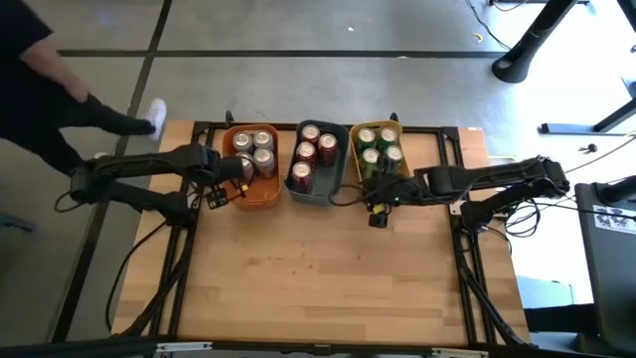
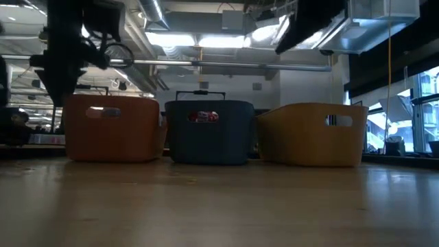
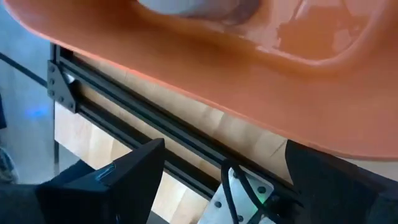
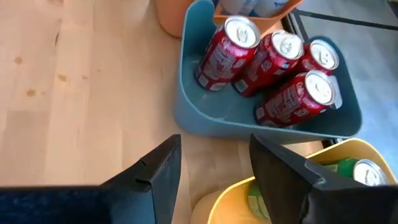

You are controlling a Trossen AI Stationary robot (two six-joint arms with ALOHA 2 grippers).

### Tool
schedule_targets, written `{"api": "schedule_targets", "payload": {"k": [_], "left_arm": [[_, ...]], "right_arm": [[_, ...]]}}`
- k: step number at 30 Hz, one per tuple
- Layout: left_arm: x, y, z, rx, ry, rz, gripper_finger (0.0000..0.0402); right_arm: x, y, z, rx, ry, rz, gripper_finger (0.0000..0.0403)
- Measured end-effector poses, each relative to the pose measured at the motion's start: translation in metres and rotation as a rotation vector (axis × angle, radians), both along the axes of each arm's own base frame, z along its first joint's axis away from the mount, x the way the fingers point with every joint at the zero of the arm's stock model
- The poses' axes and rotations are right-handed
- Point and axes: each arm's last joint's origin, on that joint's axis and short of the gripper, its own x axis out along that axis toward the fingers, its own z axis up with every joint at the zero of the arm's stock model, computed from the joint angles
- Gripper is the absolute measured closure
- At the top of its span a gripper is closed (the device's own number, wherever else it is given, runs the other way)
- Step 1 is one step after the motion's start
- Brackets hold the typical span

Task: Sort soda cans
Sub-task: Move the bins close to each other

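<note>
You had the soda cans [image 1: 316, 149] sorted into three bins at the table's [image 1: 318, 278] twelve o'clock edge — both tools, left [image 1: 241, 187] and right [image 1: 366, 191], hovered open, holding nothing.

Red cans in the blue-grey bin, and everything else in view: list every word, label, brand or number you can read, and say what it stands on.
No text can be read anywhere.
Red cans in the blue-grey bin: white script on the sides, too blurred to read.
Silver cans in the orange bin: no print legible.
Green cans in the yellow bin: too small to read.
Bins and table: no labels visible.
</note>
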Motion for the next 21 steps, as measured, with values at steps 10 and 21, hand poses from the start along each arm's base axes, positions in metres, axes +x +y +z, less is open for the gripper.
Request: {"api": "schedule_targets", "payload": {"k": [10,21], "left_arm": [[0.001,0.03,-0.015,0.001,0.052,0.121,0.0082],[0.025,0.051,-0.034,-0.007,0.077,-0.026,0.0082]], "right_arm": [[-0.003,-0.006,-0.048,-0.098,0.073,-0.001,0.0213],[-0.007,-0.005,-0.065,-0.049,0.101,0.005,0.0213]]}}
